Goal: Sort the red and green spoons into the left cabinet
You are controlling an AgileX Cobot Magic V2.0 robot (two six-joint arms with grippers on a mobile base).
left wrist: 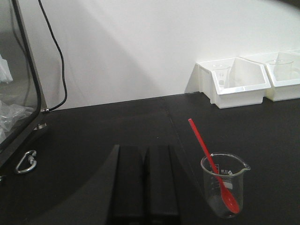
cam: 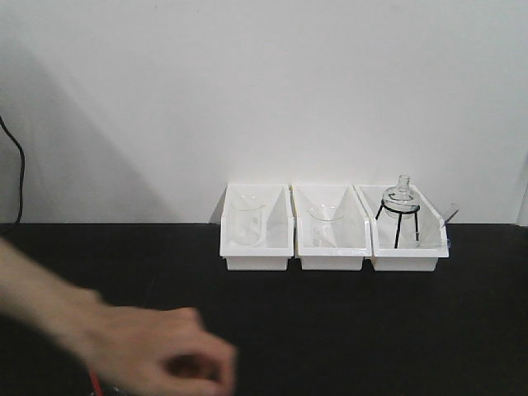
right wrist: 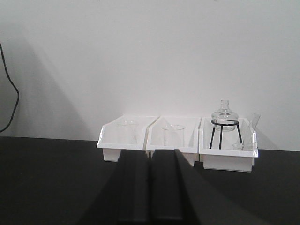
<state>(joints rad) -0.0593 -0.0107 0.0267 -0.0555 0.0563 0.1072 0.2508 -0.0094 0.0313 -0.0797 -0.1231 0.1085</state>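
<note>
- The red spoon [left wrist: 204, 149] stands slanted in a small clear beaker [left wrist: 236, 187]. Its bowl is down at the bottom of the glass, and its handle leans up and away over the rim.
- In the left wrist view, beaker and spoon stand on the table to the right of the left gripper [left wrist: 144, 150], near it but not touching.
- The left gripper's two black fingers are pressed together with nothing between them.
- The right gripper [right wrist: 150, 152] is likewise clenched on nothing and hangs over bare tabletop, facing the bins.
- The black tabletop [cam: 371, 330] is matte and runs back to a plain white wall [cam: 264, 82].
- Three white bins [cam: 256, 262] sit side by side against the wall, touching one another.
- The left and middle bins each hold one glass beaker, two in all.
- The right bin holds one round glass flask [cam: 402, 194] on a black wire tripod.
- A person's hand [cam: 157, 355], blurred, reaches in over the table from the lower left of the front view.
- One black cable [left wrist: 58, 61] hangs down the wall at the left.
- A clear panel with a dark frame [left wrist: 29, 70] fills the left edge of the left wrist view. One metal snap clip [left wrist: 26, 161] lies at its foot.
</note>
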